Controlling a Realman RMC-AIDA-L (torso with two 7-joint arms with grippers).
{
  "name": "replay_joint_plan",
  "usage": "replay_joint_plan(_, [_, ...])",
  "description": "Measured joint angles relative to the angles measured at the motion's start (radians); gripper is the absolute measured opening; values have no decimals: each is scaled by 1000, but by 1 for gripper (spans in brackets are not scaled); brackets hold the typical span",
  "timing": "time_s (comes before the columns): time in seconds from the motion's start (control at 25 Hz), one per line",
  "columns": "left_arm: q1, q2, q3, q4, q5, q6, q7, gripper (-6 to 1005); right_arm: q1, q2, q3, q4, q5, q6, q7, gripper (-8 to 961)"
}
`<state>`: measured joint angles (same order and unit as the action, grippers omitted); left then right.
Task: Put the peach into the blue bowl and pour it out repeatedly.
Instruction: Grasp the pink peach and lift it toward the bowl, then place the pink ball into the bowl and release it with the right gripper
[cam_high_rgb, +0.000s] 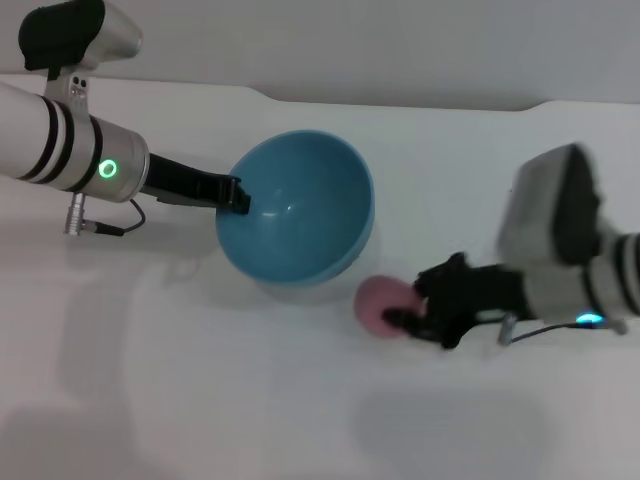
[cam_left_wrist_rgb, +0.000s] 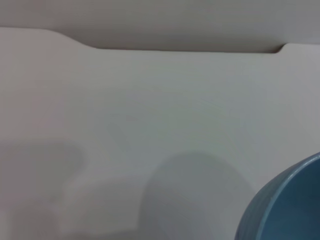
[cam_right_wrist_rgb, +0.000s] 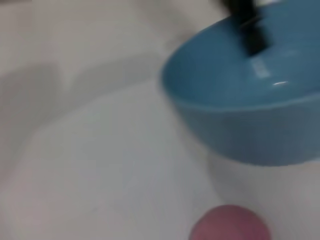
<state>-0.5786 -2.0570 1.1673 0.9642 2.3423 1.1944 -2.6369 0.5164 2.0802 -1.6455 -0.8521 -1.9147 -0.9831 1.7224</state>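
The right gripper (cam_high_rgb: 408, 312) is down on the white table (cam_high_rgb: 200, 400), right at the peach (cam_high_rgb: 383, 303); its black fingers look closed around the side of the pink fruit, though they are blurry, so how tight the hold is stays unclear. The peach sits on the table, just beside the blue bowl (cam_high_rgb: 296, 208) and on the robot's right of it; it is not in the bowl yet.

The left gripper (cam_high_rgb: 238, 194) is clamped on the bowl's rim and holds the bowl tipped up, its open side facing us; the bowl is empty.

I think the step now is to pick up the peach; to do it well, squeeze it around the middle, lift it straight up, carry it over the rim, and let go low so it does not bounce out; the bowl should be held level first.

The right wrist view shows only the top of the peach, cut off at the edge; the left wrist view shows just a corner of the bowl.
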Motion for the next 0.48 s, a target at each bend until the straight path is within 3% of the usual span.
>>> replay_joint_plan(0.32, [-5,-2,23,-11,-16,-11,1,-1,-85,-2,388,-14,19,-204,-80,276])
replay_joint_plan(0.48, [-29,-4,129,-58,-77,-35,2,-1,-115,-4,557,-24,54,-305,-130,240])
